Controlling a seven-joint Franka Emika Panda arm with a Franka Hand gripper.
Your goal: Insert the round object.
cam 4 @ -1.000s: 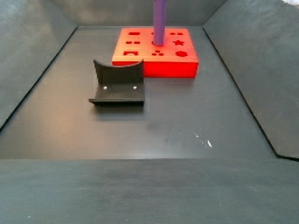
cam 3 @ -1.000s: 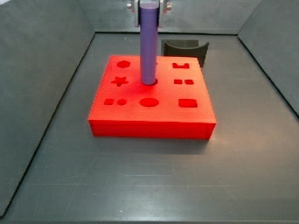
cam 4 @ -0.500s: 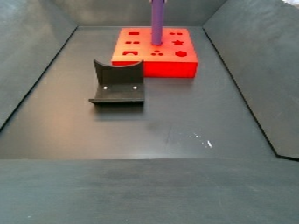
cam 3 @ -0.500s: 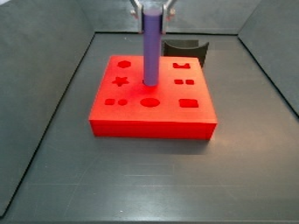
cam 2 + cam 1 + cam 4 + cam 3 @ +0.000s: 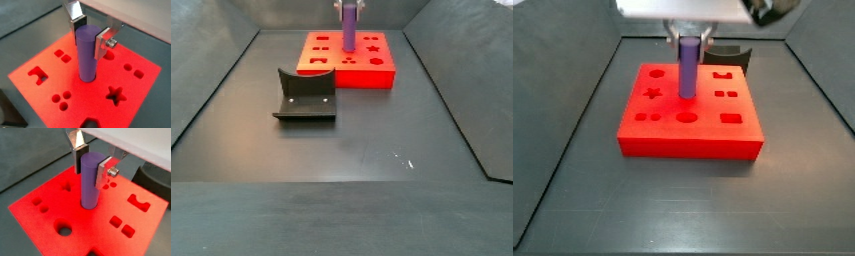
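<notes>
One peg, one red block, and that's pretty much the whole story. The round object stands upright with its lower end sunk into a hole near the middle of the block's top face, which makes sense: keeping it vertical is the only way a long purple cylinder like that slides down a round hole without jamming. Both wrist views show it planted there, and going by how much still sticks up, it looks only partly seated.

Going left to right in a side view, there's the star cutout, then the peg, then the square-ish cutouts. The dark fixture sits on the tabletop close to the block, not involved.

The gripper hangs straight above the block, and its fingers are clamped on the peg's upper end, one silver plate flat against each side. So the peg runs down from between them, the pads pinching near its top and the rest reaching down into the hole below.
</notes>
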